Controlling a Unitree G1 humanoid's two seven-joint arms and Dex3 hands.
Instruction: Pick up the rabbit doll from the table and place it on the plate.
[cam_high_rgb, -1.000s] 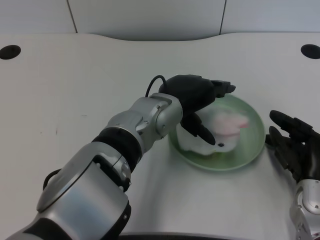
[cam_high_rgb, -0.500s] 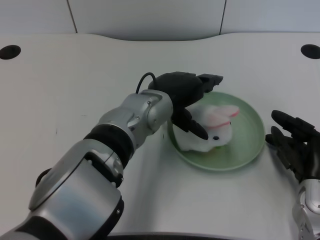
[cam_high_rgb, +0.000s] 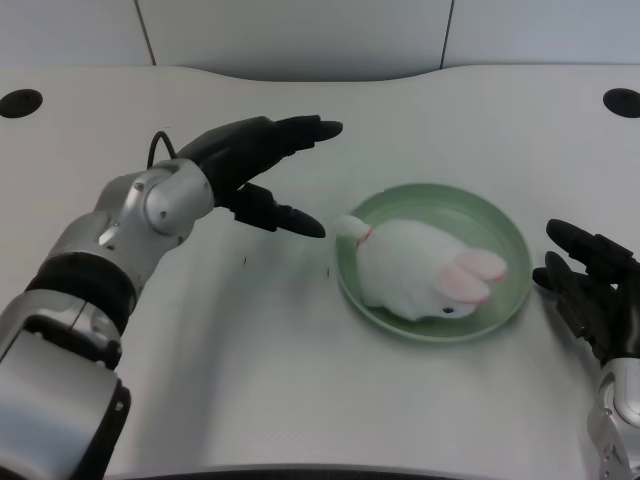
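A white rabbit doll (cam_high_rgb: 415, 277) with pink ears lies on its side on the green plate (cam_high_rgb: 500, 230), its head toward the front right. My left hand (cam_high_rgb: 255, 170) hovers over the table to the left of the plate, fingers spread apart and holding nothing. It is clear of both the doll and the plate rim.
My right hand (cam_high_rgb: 590, 290) rests at the right edge, just beyond the plate. Two dark round holes (cam_high_rgb: 20, 103) (cam_high_rgb: 621, 102) sit in the table's far corners. A grey wall panel runs along the table's back edge.
My left hand has let go of the rabbit doll and drawn back to the left, away from the plate. The doll now lies uncovered on the plate.
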